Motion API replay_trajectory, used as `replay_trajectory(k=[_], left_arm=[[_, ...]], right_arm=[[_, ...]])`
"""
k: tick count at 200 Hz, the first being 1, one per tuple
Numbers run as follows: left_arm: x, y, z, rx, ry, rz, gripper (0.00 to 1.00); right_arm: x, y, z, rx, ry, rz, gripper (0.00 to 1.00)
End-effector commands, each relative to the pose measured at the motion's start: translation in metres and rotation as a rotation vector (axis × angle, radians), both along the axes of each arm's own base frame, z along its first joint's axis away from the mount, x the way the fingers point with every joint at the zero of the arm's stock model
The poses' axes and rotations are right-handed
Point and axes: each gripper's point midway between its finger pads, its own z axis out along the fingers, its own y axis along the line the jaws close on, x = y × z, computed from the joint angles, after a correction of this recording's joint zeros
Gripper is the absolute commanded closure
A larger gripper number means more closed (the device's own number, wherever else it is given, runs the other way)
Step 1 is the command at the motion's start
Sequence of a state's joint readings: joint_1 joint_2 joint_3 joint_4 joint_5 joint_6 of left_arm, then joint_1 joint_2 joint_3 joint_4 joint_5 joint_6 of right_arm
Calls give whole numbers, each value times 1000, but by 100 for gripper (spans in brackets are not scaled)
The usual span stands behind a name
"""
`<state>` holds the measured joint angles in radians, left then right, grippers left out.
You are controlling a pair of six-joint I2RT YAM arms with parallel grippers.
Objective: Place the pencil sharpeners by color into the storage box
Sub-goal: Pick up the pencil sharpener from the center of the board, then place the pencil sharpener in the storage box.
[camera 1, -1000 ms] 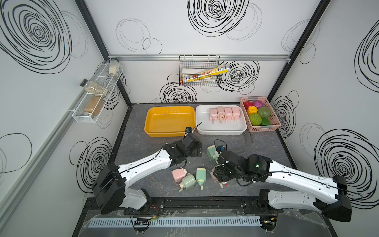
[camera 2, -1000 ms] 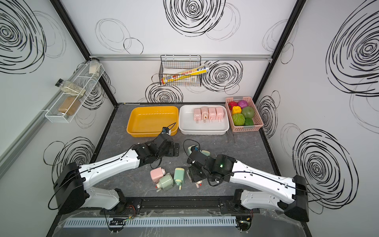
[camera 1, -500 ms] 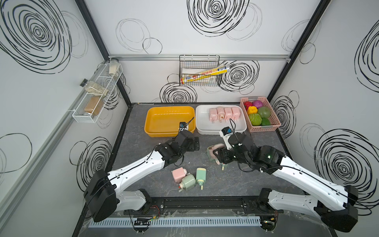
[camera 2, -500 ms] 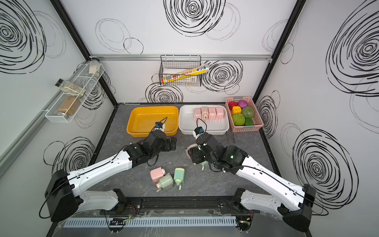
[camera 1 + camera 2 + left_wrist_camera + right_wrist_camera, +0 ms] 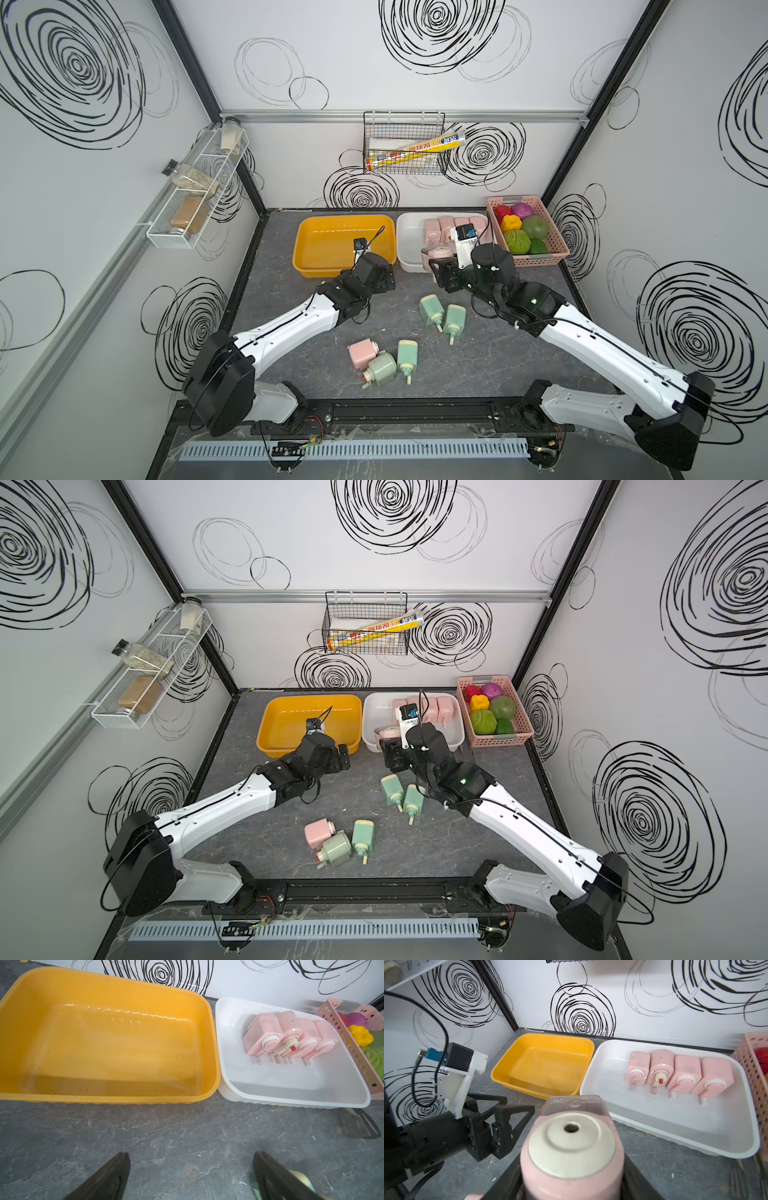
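Observation:
My right gripper (image 5: 439, 266) (image 5: 572, 1178) is shut on a pink pencil sharpener (image 5: 436, 254) (image 5: 388, 732) (image 5: 572, 1147), held just above the front left edge of the white storage box (image 5: 411, 243) (image 5: 654, 1115). Several pink sharpeners (image 5: 453, 226) (image 5: 291, 1036) lie in a row inside it. The yellow storage box (image 5: 340, 249) (image 5: 104, 1043) beside it holds nothing. My left gripper (image 5: 386, 277) (image 5: 191, 1178) hangs open and empty in front of the yellow box. Two green sharpeners (image 5: 431, 309) (image 5: 454, 318) lie mid-table. Nearer the front lie a pink one (image 5: 360, 352) and two green ones (image 5: 380, 370) (image 5: 407, 355).
A pink basket (image 5: 557, 245) of toy fruits and vegetables stands right of the white box. A dark slotted utensil (image 5: 357, 1124) lies on the table before the white box's right corner. A wire basket (image 5: 403, 145) and a jar rack (image 5: 195, 187) hang on the walls.
My right arm has carried the pink sharpener up from the front of the table to the white box's front edge. My left arm has moved back toward the yellow box, still open.

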<state>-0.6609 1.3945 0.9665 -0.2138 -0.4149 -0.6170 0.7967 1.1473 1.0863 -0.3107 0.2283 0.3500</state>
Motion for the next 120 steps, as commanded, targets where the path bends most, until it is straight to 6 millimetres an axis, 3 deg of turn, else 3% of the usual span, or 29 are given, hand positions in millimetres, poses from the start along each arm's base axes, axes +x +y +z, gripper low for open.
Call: replay_trajectory(k=[1,77,120], left_arm=[[24,3,18,-6,-73,40,1],[48,-17,-2,-7,-9,-81,1],[63,-20,-14,32,24,-76,1]], right_arm=[[24,1,3,-36,-72,-24,100],[97,-11,-43,-207,85,-62,100],[125,5,-63,-281,160,-44,100]])
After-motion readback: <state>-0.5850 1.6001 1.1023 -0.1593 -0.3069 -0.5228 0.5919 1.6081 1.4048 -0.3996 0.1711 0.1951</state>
